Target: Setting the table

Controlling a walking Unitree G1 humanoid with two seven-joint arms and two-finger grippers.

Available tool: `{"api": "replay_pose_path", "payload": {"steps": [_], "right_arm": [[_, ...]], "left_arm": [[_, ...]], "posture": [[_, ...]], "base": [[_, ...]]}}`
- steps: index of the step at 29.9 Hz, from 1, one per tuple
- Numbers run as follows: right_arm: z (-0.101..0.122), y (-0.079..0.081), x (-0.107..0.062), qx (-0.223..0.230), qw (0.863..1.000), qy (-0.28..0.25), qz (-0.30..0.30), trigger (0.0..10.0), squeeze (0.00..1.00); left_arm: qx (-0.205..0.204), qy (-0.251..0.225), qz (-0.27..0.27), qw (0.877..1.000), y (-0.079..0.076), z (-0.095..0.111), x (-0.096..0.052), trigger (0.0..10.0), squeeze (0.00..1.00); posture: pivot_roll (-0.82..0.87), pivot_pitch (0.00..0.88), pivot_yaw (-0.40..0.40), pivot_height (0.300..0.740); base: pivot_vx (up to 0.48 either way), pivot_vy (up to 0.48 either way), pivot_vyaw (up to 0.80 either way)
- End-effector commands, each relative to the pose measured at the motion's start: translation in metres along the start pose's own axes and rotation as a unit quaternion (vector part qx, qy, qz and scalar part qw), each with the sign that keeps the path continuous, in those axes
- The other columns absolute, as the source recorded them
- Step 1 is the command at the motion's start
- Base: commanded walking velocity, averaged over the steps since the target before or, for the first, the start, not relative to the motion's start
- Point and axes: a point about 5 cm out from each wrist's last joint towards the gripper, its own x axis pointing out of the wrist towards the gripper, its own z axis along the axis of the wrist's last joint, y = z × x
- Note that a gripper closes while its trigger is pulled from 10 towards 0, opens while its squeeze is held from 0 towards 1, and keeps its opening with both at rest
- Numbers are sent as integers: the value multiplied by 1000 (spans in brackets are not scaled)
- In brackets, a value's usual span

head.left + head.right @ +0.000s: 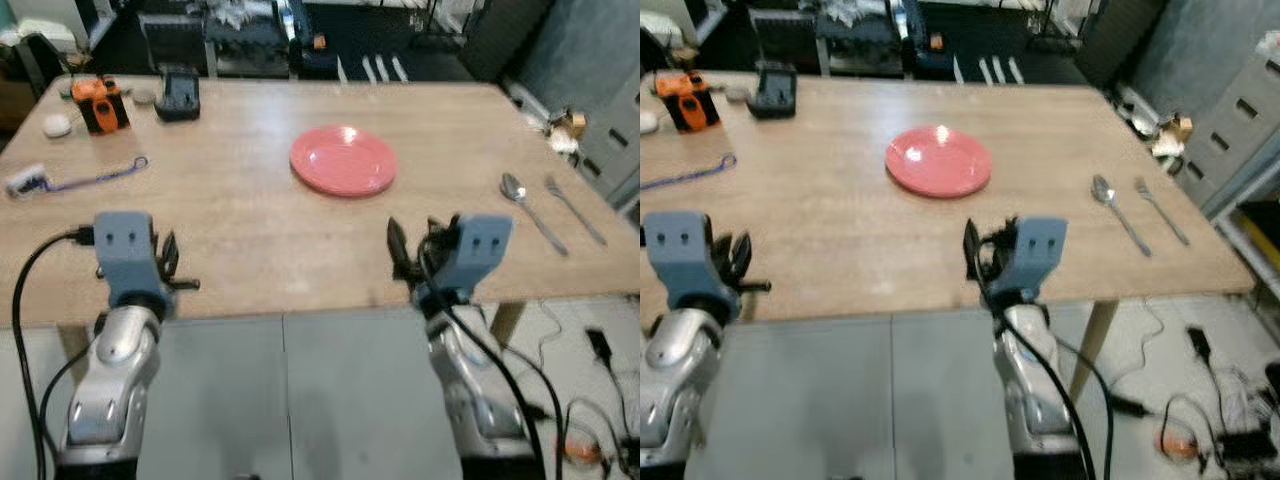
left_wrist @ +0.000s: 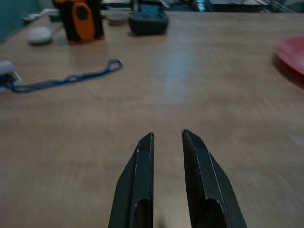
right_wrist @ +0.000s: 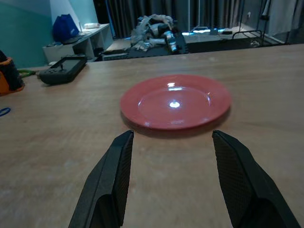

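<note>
so both arms are up at the near edge of the wooden table (image 1: 250, 230). the right gripper (image 3: 171, 142) has its fingers spread wide with nothing between them, and the red plate (image 3: 175, 100) sits straight ahead of it, a little beyond the fingertips, flat on the wood. off to that gripper's right, well apart, a spoon (image 1: 530, 208) and fork (image 1: 574, 208) lie side by side near the table's right edge. the left gripper (image 2: 167, 137) has its fingers nearly together, just a narrow gap, holding nothing. ahead and to its left lies a blue lanyard (image 2: 66, 79), and further out an orange and black device (image 2: 81, 19) and a dark controller (image 2: 148, 21).
</note>
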Motion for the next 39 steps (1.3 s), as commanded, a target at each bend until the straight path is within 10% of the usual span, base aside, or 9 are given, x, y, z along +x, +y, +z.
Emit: {"api": "replay_pose_path", "payload": {"steps": [1,16,24,27,31,39], "right_arm": [[-2,-7,-1,-6,1000,8,-15,10000,0],[1,-12,7,-24,999,6,-23,10000,0],[-12,-18,11,-67,996,58,-28,10000,0],[-27,-20,9,-43,993,108,-35,10000,0],[-26,-22,10,-24,993,107,-48,10000,0],[-28,-60,12,6,979,131,-153,10000,0]], "left_arm": [[-1,8,-5,1000,-3,-4,-2,10000,0],[11,14,-11,1000,0,-6,-2,10000,0],[61,13,-113,992,1,-3,-11,10000,0],[173,-11,-152,973,13,3,-19,10000,0],[202,-14,-153,967,19,5,-19,10000,0],[169,-5,-121,978,48,25,2,10000,0]], "posture": [[34,77,23,740],[41,64,21,740],[47,62,22,740],[56,66,20,740],[62,69,17,740],[56,82,22,740]], "base": [[480,0,0],[462,0,0],[0,0,0],[0,0,0],[0,0,0],[0,0,0]]}}
